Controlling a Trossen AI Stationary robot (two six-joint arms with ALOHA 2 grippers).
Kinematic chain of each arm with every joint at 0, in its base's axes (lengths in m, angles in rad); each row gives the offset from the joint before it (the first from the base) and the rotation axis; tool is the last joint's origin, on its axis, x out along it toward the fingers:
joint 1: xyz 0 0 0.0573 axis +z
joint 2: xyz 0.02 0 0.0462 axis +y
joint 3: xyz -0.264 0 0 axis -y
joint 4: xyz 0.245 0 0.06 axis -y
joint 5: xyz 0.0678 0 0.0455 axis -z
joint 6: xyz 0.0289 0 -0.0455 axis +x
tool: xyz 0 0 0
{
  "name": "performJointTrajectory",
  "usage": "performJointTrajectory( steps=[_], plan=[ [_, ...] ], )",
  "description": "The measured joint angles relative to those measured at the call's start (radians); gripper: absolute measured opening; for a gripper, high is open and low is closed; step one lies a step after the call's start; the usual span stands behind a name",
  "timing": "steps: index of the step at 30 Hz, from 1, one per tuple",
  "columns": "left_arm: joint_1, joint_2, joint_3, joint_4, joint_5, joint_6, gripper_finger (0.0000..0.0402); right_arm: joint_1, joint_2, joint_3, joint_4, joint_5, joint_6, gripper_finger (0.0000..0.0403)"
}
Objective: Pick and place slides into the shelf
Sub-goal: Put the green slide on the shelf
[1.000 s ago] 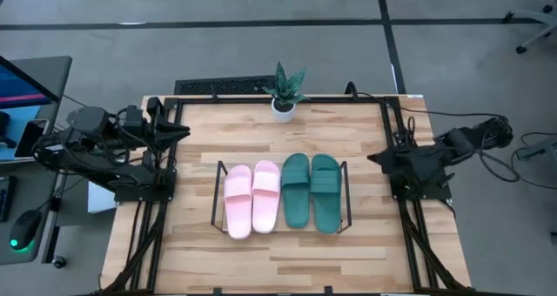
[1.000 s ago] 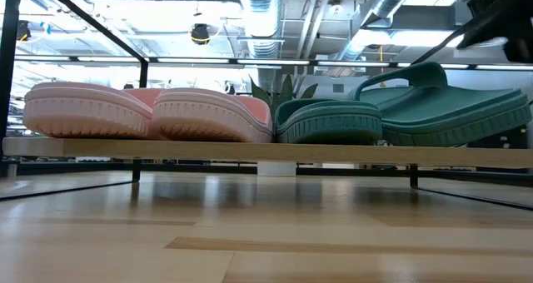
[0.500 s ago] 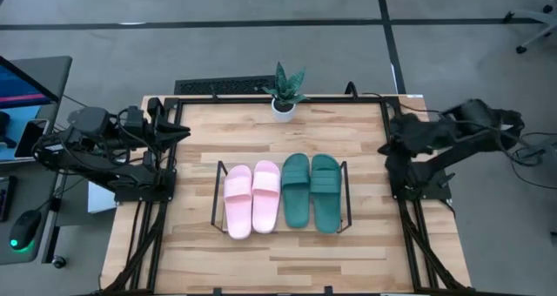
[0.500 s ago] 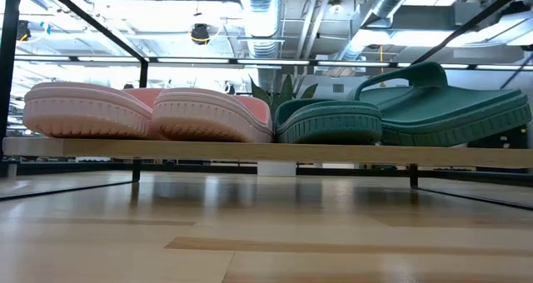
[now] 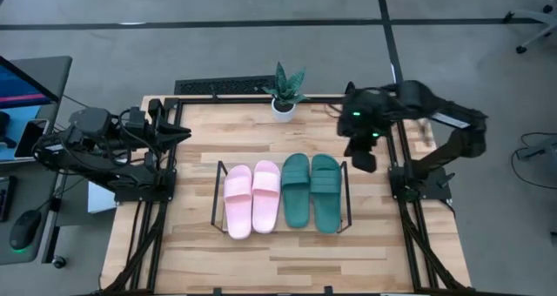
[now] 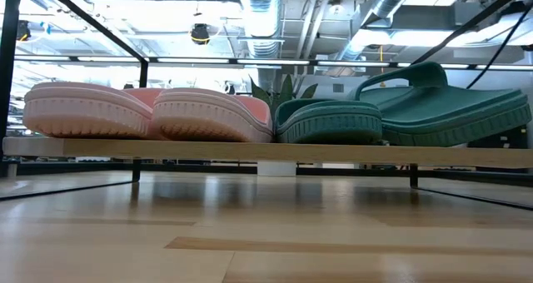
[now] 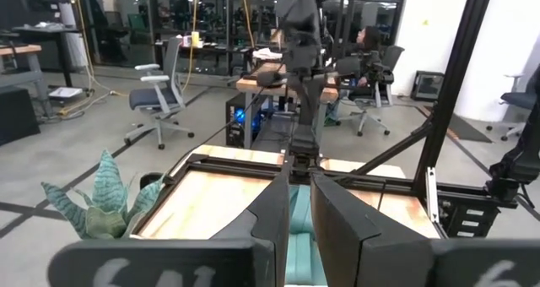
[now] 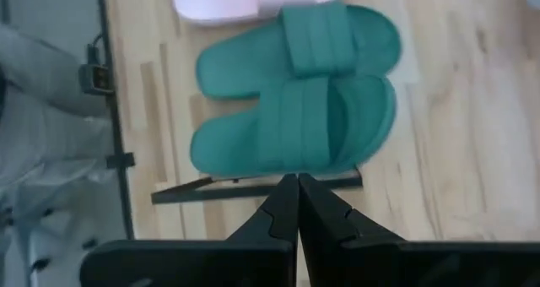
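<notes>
Hovered with right fingers [image 8: 291,204] pressed together just beyond the green slides [image 8: 295,101]; risked nudging the shelf [image 8: 253,186] if lowered.

four slides [image 5: 280,194] lay side by side on the shelf [image 5: 217,198], which stood near the middle of the table [image 5: 200,248], a little toward its front edge. two slides sat on the shelf's left half, touching each other, and two on its right half, also touching. a potted plant [image 5: 285,90] stood at the middle of the table's back edge, behind the shelf and well apart from it. the left gripper [image 5: 181,132] sat over the table's left edge, the right gripper [image 5: 366,159] above the table beside the shelf's right end.
</notes>
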Motion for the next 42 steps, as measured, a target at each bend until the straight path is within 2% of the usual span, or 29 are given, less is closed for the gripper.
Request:
performJointTrajectory(
  steps=[9,21,35,42],
  plan=[
    [0.000,-0.001,0.000,-0.008,0.000,0.000,0.0041,-0.044,0.147,-0.003,0.001,-0.114,-0.149,0.0000],
    [0.000,-0.001,0.000,-0.027,0.000,0.000,0.0041,0.012,0.279,-0.004,0.001,-0.252,-0.230,0.0000],
    [0.000,-0.001,0.000,-0.033,0.000,0.000,0.0041,-0.004,0.366,-0.003,0.000,-0.264,-0.320,0.0000],
    [0.000,-0.001,0.000,-0.042,0.000,0.000,0.0041,-0.006,0.371,-0.120,-0.001,-0.236,-0.320,0.0000]
  ],
)
